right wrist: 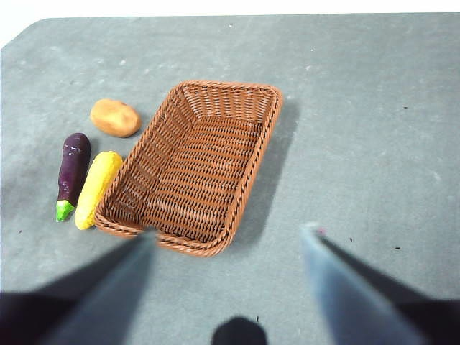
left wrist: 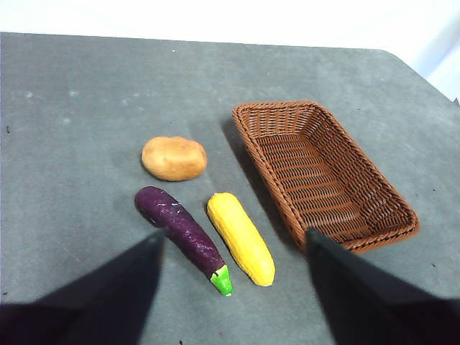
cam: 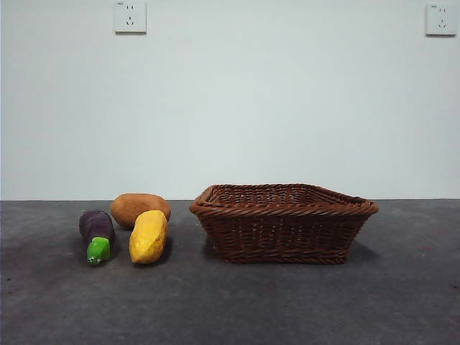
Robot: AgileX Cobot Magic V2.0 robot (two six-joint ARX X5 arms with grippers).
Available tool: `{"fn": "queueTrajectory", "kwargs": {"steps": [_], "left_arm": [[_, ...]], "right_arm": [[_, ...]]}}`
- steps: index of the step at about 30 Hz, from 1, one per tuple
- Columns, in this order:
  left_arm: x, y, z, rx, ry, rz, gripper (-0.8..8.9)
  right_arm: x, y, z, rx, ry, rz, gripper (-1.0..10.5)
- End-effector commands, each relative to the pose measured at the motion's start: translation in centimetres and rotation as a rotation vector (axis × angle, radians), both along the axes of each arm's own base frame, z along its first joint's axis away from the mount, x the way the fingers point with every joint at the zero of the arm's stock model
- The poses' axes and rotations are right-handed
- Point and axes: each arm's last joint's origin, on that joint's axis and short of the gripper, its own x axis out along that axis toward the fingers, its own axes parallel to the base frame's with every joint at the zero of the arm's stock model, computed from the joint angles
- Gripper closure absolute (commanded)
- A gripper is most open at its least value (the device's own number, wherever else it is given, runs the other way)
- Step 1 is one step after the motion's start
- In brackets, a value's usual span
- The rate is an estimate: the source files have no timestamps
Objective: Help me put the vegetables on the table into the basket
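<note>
Three vegetables lie on the dark grey table [cam: 230, 302] left of the basket [cam: 284, 223]. The purple eggplant [cam: 96, 234] with a green cap is leftmost, the yellow bumpy vegetable [cam: 148, 236] lies beside it, and the brown potato [cam: 139, 208] sits behind them. The brown wicker basket is empty. In the left wrist view my left gripper [left wrist: 233, 248] is open, high up, short of the eggplant [left wrist: 183, 237] and yellow vegetable [left wrist: 241, 238]; the potato [left wrist: 174, 158] and basket [left wrist: 323, 172] lie beyond. In the right wrist view my right gripper [right wrist: 230, 241] is open, high up, short of the basket's near rim [right wrist: 190, 165].
A pale wall with two sockets [cam: 130, 16] stands behind the table. Neither arm shows in the front view. The table's far edge and rounded corner show in both wrist views.
</note>
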Motion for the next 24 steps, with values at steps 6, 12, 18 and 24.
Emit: {"fn": "queueTrajectory", "kwargs": {"steps": [6, 12, 18, 24], "left_arm": [[0.7, 0.0, 2.4, 0.002, -0.046, -0.009, 0.59], [2.5, -0.3, 2.1, -0.021, 0.023, -0.054, 0.59], [4.2, -0.4, 1.4, -0.019, 0.084, -0.054, 0.59], [5.2, -0.4, 1.1, -0.019, 0.099, -0.054, 0.6]], "right_arm": [[1.4, 0.2, -0.2, 0.044, 0.047, 0.03, 3.8], [7.7, 0.6, -0.8, 0.085, 0.122, 0.051, 3.8], [17.2, 2.1, -2.8, 0.074, 0.312, 0.083, 3.8], [24.9, 6.1, -6.5, -0.019, 0.448, 0.107, 3.8]]}}
